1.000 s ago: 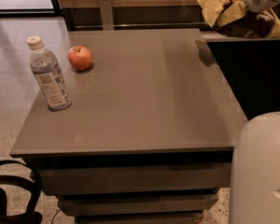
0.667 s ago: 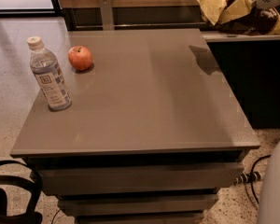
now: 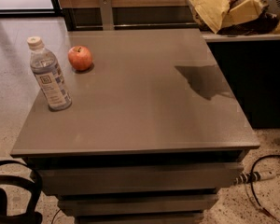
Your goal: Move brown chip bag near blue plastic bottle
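- Hand (image 3: 254, 14) at top right, clamped on the brown chip bag (image 3: 209, 4); bag held clear above the tabletop (image 3: 144, 111).
- Blue plastic bottle (image 3: 49, 76) upright at left, well apart from the bag; apple (image 3: 80, 58) near it.

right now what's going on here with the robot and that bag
The gripper holds the bag in the air, over the far right corner of the table, where the bag's shadow falls. The bottle stands upright near the table's left edge, with an apple a little behind it. The bag is across the table from the bottle, so it has not yet been brought near it.
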`<state>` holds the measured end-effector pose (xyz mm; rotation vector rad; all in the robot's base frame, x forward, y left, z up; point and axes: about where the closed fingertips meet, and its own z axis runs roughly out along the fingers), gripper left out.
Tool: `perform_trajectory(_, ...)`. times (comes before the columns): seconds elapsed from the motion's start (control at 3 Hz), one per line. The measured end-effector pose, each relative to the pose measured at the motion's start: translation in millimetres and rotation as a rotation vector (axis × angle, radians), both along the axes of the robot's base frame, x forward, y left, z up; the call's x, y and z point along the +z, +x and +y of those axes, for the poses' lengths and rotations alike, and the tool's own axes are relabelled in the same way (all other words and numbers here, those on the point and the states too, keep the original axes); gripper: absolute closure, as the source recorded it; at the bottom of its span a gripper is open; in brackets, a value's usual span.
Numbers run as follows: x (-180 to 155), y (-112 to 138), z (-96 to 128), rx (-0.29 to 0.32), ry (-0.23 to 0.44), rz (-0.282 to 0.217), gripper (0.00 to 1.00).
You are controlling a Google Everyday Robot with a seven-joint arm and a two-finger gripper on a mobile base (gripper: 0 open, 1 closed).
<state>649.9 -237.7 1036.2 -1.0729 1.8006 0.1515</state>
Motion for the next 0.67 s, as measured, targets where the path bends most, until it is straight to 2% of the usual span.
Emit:
perform_trajectory(0.33,4,-35,29,0.104,-0.006,-0.056,1.0)
perform_trajectory(0.67,6,-53,52,0.203,-0.007,-0.1,1.0)
